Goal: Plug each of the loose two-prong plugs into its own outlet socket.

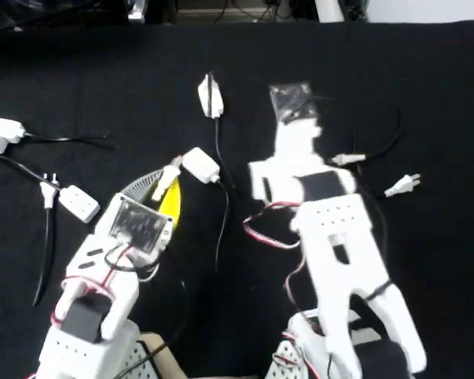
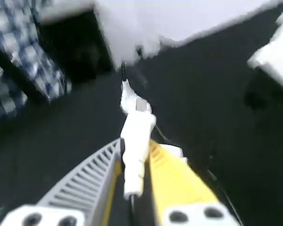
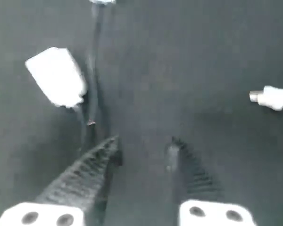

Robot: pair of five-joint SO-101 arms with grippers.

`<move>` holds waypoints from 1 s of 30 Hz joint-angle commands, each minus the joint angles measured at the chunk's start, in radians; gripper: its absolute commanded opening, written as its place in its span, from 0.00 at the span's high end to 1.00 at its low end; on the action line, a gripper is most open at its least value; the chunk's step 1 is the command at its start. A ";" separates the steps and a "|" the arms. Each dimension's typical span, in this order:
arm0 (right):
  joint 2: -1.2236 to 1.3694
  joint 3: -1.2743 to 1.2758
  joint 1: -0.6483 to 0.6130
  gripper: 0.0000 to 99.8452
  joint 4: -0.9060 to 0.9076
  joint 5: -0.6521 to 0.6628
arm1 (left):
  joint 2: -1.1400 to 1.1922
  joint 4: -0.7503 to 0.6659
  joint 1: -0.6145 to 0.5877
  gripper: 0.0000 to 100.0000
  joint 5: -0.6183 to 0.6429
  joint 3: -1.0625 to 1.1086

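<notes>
My left gripper (image 1: pixel 166 188), with one grey and one yellow finger, is shut on a white two-prong plug (image 1: pixel 172 170); the plug is held well above the table. In the left wrist view the plug (image 2: pixel 137 134) is clamped between the fingers (image 2: pixel 174 181) of the left gripper (image 2: pixel 136 149). My right gripper (image 1: pixel 292 103) stands open and empty over the black cloth at the far middle. In the right wrist view the right gripper (image 3: pixel 144 146) has a white socket (image 3: pixel 56 75) off to one side and a plug end (image 3: pixel 273 98) to the other.
Loose plugs lie at the right (image 1: pixel 347 159) (image 1: pixel 403 185) and at the left (image 1: pixel 49 189). Other sockets sit at the back middle (image 1: pixel 211 95), far left (image 1: pixel 0 133) and left (image 1: pixel 77 203). Thin black cables trail across the cloth.
</notes>
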 commanded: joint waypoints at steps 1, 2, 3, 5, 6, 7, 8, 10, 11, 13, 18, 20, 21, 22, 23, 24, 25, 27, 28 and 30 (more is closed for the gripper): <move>0.002 0.008 0.091 0.75 -0.074 -0.018 | -0.018 -0.006 -0.044 0.97 0.009 0.002; 0.018 0.019 0.097 0.75 -0.103 -0.018 | -0.018 -0.005 -0.045 0.97 0.006 0.004; 0.041 0.027 0.098 0.75 -0.127 -0.018 | -0.017 0.002 -0.047 0.97 0.006 0.004; 0.114 0.025 0.100 0.75 -0.176 -0.018 | -0.015 0.003 -0.047 0.97 0.006 0.008; 0.162 0.012 0.100 0.75 -0.196 -0.018 | -0.015 0.003 -0.047 0.97 0.006 0.018; 0.217 -0.012 0.101 0.75 -0.206 -0.018 | -0.015 0.003 -0.048 0.97 0.006 0.025; 0.280 -0.044 0.103 0.75 -0.206 -0.018 | -0.015 0.006 -0.048 0.97 0.006 0.030; 0.415 -0.119 0.120 0.75 -0.199 -0.023 | -0.015 0.052 -0.048 0.97 0.009 0.021; 0.483 -0.163 0.137 0.75 -0.192 -0.040 | -0.015 0.078 -0.048 0.97 0.009 0.008; 0.602 -0.262 0.172 0.75 -0.158 -0.077 | -0.003 0.135 -0.050 0.97 0.011 -0.021; 0.783 -0.469 0.206 0.75 0.002 -0.124 | 0.160 0.204 -0.114 0.97 0.031 -0.137; 0.800 -0.484 0.209 0.75 0.008 -0.129 | 0.279 0.233 -0.125 0.97 0.026 -0.223; 0.796 -0.479 0.207 0.75 0.003 -0.129 | 0.348 0.247 -0.127 0.97 0.026 -0.274; 0.791 -0.476 0.204 0.75 0.002 -0.129 | 0.423 0.259 -0.127 0.97 0.025 -0.328; 0.788 -0.473 0.204 0.75 -0.002 -0.129 | 0.505 0.273 -0.127 0.97 0.023 -0.387; 0.788 -0.472 0.204 0.75 -0.002 -0.129 | 0.592 0.290 -0.124 0.97 0.009 -0.458; 0.788 -0.472 0.204 0.75 -0.006 -0.129 | 0.678 0.319 -0.124 0.97 -0.025 -0.536; 0.786 -0.469 0.203 0.75 -0.012 -0.129 | 0.873 0.404 -0.124 0.97 -0.075 -0.723; 0.786 -0.469 0.203 0.75 -0.012 -0.129 | 0.971 0.459 -0.127 0.97 -0.091 -0.826; 0.786 -0.469 0.203 0.75 -0.012 -0.129 | 1.165 0.575 -0.130 0.97 -0.100 -1.032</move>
